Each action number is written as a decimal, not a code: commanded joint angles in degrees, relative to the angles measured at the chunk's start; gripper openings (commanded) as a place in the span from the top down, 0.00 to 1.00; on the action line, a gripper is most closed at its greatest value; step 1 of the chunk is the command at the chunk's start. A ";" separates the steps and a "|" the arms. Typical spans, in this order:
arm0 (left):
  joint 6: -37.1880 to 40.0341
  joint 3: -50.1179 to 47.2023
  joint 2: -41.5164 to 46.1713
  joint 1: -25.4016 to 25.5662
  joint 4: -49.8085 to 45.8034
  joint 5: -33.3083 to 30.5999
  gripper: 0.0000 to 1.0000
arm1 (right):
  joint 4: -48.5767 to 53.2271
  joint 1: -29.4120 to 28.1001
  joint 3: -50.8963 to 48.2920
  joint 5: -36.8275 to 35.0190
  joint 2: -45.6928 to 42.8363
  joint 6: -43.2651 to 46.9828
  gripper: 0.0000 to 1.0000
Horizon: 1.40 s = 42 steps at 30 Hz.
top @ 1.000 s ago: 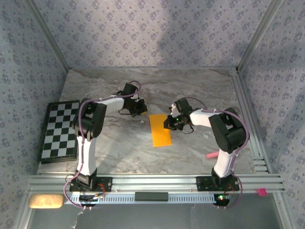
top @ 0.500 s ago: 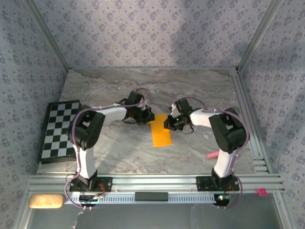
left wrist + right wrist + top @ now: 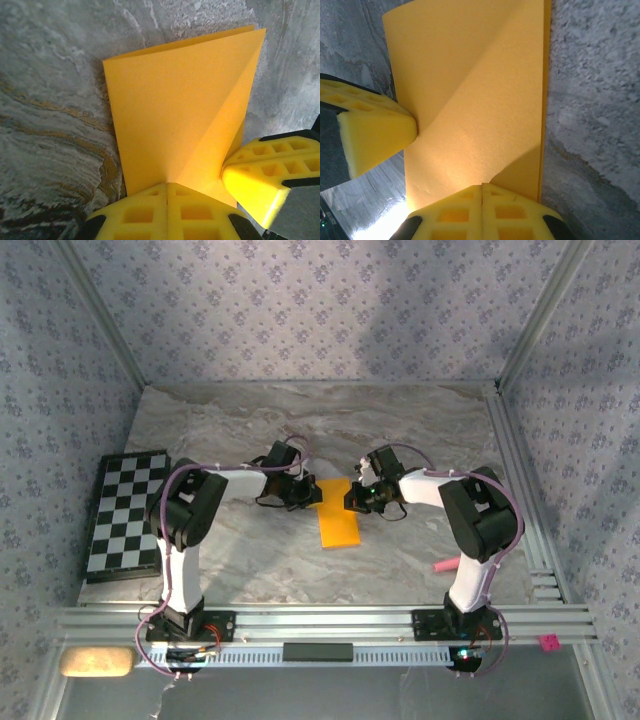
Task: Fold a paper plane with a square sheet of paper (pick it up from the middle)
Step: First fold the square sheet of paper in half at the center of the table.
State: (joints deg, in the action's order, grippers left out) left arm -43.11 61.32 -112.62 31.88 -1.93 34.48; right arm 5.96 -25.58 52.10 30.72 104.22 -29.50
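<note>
**Both claws closed tight against the folded orange sheet**

The left claw (image 3: 310,495) has its yellow fingertips (image 3: 145,215) pressed flat together with no gap. Their ends meet one edge of the orange-yellow sheet of paper (image 3: 339,525). The right claw (image 3: 351,499) is closed just as tightly and touches the opposite edge. The sheet therefore lies between the two claws and runs from them toward the arm bases, flat on the marbled worktop (image 3: 250,560).

From the left wrist, the paper spreads out ahead of that claw. A diagonal crease climbs from its tips to the far corner, and one flap is raised a little off the layer beneath. The right claw's yellow finger touches the paper just to the side. From the right wrist, the same crease slants away from the left claw's tip, with the right claw's own closed fingertips (image 3: 450,220) against the near edge.

I cannot tell whether either claw has a layer nipped between its tips or only bears on it.

A black-and-white chequered board (image 3: 125,510) lies well to the left of the left claw. A pink stick (image 3: 445,565) lies to the right of the right claw.
</note>
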 commanded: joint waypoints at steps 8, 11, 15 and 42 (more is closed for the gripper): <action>-0.22 1.08 6.21 1.38 -4.19 -0.96 0.93 | 11.28 0.01 -3.75 -8.92 3.44 0.19 1.00; -1.09 0.32 6.71 1.95 -3.54 0.12 0.93 | 11.28 0.02 -3.74 -8.92 3.44 0.14 1.00; -0.83 -1.05 6.10 2.76 -3.39 0.24 0.93 | 11.18 0.09 -3.80 -8.92 3.38 0.05 1.00; -1.98 -3.79 11.85 9.80 -6.06 -1.62 0.91 | 9.97 0.38 -5.28 -8.27 2.21 -0.83 1.00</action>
State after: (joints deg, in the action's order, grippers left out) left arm -43.29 57.76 -102.37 40.03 -9.19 30.96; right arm 4.71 -25.56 50.76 30.65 103.35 -30.17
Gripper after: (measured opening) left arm 0.093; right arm 0.051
